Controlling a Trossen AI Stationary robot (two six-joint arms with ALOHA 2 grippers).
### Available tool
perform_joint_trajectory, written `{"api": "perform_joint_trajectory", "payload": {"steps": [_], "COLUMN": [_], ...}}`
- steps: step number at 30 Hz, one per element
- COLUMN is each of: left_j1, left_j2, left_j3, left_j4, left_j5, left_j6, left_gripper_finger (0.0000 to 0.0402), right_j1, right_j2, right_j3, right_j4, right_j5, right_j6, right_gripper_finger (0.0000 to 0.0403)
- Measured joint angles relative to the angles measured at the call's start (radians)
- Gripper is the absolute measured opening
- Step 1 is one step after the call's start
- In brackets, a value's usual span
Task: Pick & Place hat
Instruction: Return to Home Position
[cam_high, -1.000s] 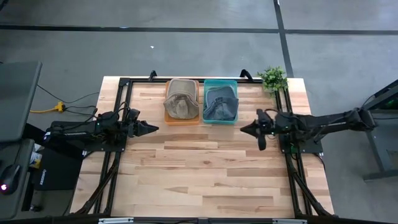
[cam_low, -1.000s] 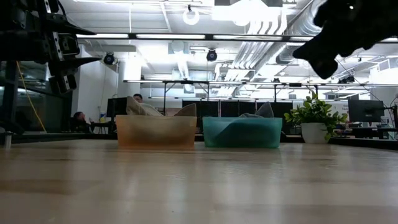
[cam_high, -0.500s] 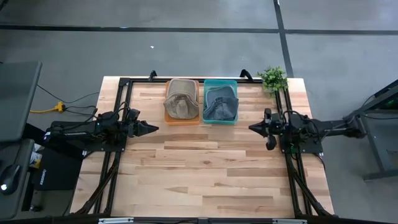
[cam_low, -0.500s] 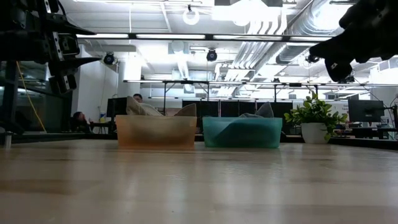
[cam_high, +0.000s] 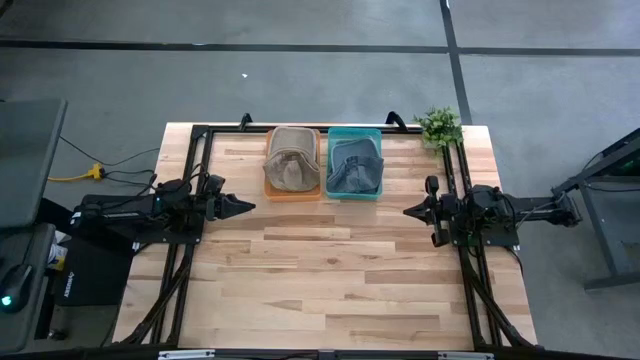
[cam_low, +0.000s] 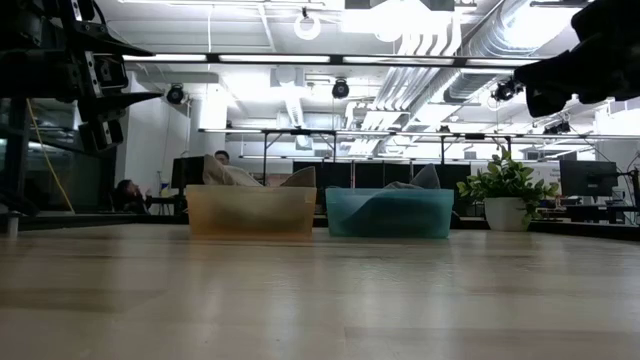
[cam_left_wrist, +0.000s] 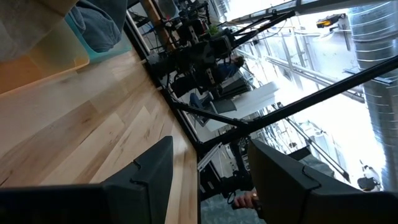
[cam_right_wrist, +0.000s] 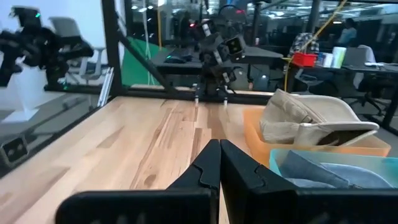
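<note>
table (cam_high: 330, 270) sides: left tool (cam_high: 247, 207) apart, right tool (cam_high: 406, 211) together; orange bin (cam_high: 292, 197), blue bin (cam_high: 355, 130) rear.

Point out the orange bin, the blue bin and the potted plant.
orange bin (cam_low: 250, 212), low view, on its front wall.
blue bin (cam_low: 390, 213), low view, on its front wall.
potted plant (cam_high: 439, 125), high view, on its leaves.

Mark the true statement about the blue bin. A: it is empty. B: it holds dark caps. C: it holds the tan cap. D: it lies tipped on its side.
B: the high view shows dark caps lying inside the upright blue bin, while the tan cap sits in the orange bin beside it.
</note>
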Motion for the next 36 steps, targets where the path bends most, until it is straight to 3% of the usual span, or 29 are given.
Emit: {"api": "perform_joint_trajectory", "payload": {"steps": [11,16,36], "left_j1": [0.000,0.000,0.000], "left_j2": [0.000,0.000,0.000], "left_j3": [0.000,0.000,0.000], "left_j4": [0.000,-0.002,-0.003], "left_j5": [0.000,0.000,0.001], "left_j6": [0.000,0.000,0.000], "left_gripper_finger": [0.0185,0.0185,0.0185], "right_j1": [0.000,-0.001,-0.002], "right_j2": [-0.028,-0.030,-0.020], "right_j3": [-0.056,-0.056,-0.056], "right_j4": [0.058,0.061,0.056], "right_j5": [-0.004,0.064,0.051], "right_j6": [-0.066,-0.075,-0.070], "right_gripper_finger": [0.0000,0.0000,0.0001]}}
